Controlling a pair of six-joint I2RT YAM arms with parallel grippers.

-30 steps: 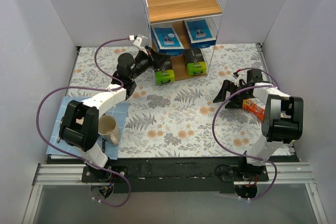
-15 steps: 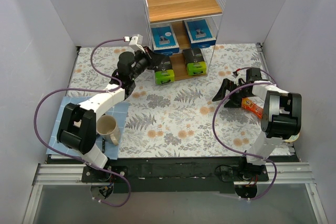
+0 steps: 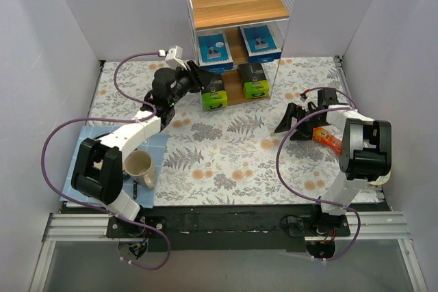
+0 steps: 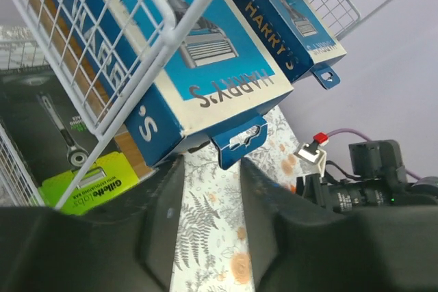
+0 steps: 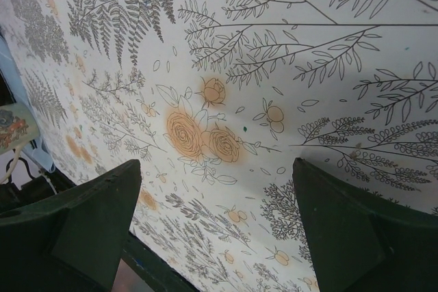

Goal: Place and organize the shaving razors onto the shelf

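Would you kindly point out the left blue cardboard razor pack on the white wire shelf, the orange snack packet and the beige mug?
Left blue razor pack (image 3: 217, 48): top external view, its pale front panel.
Orange snack packet (image 3: 331, 141): top external view, its exposed middle.
Beige mug (image 3: 140, 165): top external view, its inner wall.

A floral tablecloth (image 3: 233, 155) covers the table; at its near left lies a pale blue mat (image 3: 159, 145), and a cream mug (image 3: 140, 167) stands on it, mouth up. Two black-and-green Gillette Labs packs (image 3: 214, 92) (image 3: 254, 81) stand side by side at the far middle; an orange snack packet (image 3: 330, 140) lies near the right edge.
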